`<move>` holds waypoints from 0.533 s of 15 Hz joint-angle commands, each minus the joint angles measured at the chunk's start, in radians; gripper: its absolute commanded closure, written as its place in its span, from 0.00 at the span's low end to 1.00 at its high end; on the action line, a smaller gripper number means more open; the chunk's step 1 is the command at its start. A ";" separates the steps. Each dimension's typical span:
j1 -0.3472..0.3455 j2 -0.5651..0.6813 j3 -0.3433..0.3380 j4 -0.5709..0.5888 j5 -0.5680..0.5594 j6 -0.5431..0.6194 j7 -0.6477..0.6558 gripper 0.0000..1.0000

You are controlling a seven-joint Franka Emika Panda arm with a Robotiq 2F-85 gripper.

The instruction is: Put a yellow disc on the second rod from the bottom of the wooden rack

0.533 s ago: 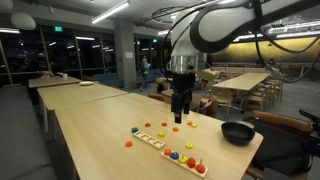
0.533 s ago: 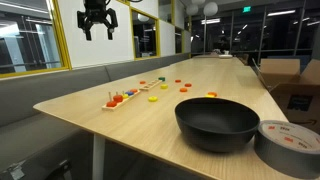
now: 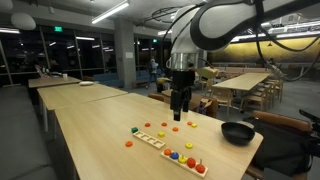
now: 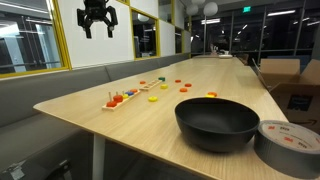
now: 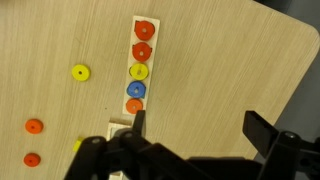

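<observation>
The wooden rack [image 5: 139,70] lies on the pale table and shows in both exterior views [image 3: 165,145] [image 4: 125,96]. In the wrist view it carries two red discs, a yellow disc [image 5: 139,72], a blue one and an orange one on its pegs. A loose yellow disc [image 5: 80,72] lies on the table to the left of the rack, and another shows in an exterior view [image 4: 153,98]. My gripper [image 5: 200,125] is open and empty. It hangs well above the table near the rack [image 3: 178,118] [image 4: 97,30].
A black bowl [image 3: 237,132] [image 4: 216,122] stands near the table's end. A grey tape roll [image 4: 290,145] lies beside it. Loose orange and red discs [image 5: 34,126] lie left of the rack. A cardboard box [image 4: 295,85] stands off the table's edge.
</observation>
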 commanded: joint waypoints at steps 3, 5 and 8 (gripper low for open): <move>-0.024 0.010 -0.039 -0.038 0.004 0.093 -0.005 0.00; -0.046 0.034 -0.062 -0.055 -0.005 0.139 0.002 0.00; -0.076 0.099 -0.085 -0.064 -0.036 0.207 0.023 0.00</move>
